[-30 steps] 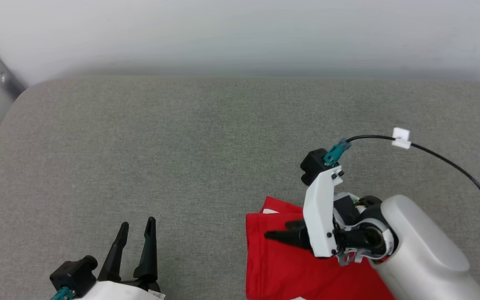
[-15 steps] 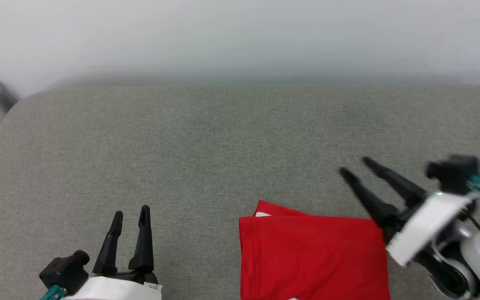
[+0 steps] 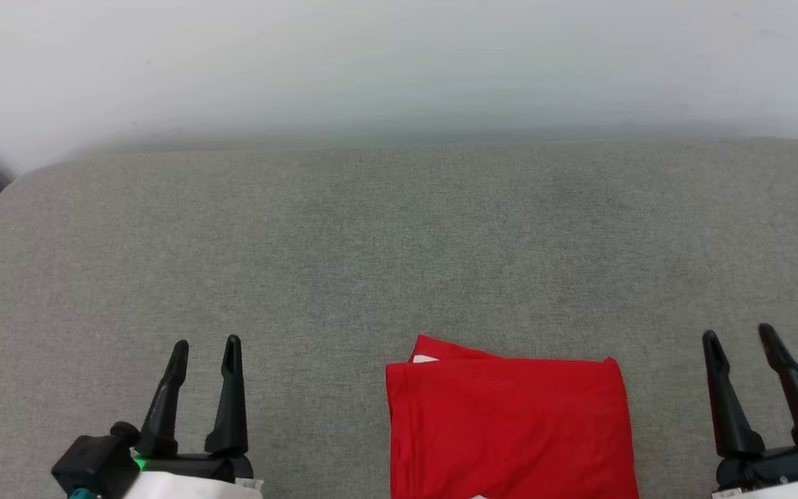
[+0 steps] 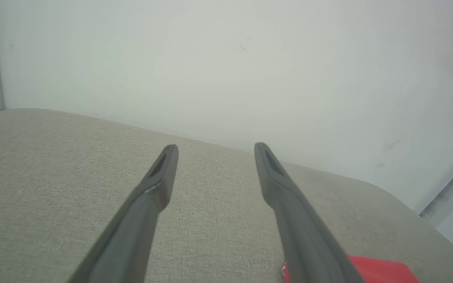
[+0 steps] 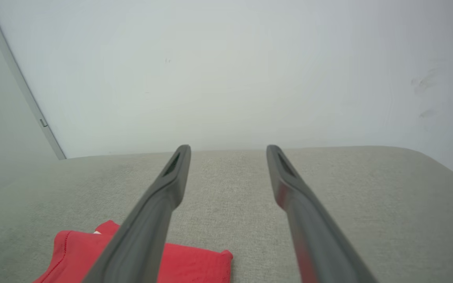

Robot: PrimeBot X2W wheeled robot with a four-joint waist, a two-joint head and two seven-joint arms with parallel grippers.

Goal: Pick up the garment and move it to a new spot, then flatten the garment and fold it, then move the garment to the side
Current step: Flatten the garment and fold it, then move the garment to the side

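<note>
Nearest me, the left gripper [image 3: 206, 342] and right gripper [image 3: 738, 332] both stand spread and empty. Between them, nearer the right, the shirt [image 3: 510, 430] lies folded on the grey pad [image 3: 371, 242]. It looks light and limp; I'd pinch a folded edge through all layers.

Garment [image 3: 510, 430] near edge cut off by frame bottom.

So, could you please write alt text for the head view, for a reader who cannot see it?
A folded red T-shirt lies on a grey fabric surface at the bottom edge, between the left gripper and the right gripper. Both grippers are open and empty, clear of the shirt, fingers pointing toward a pale wall.
</note>
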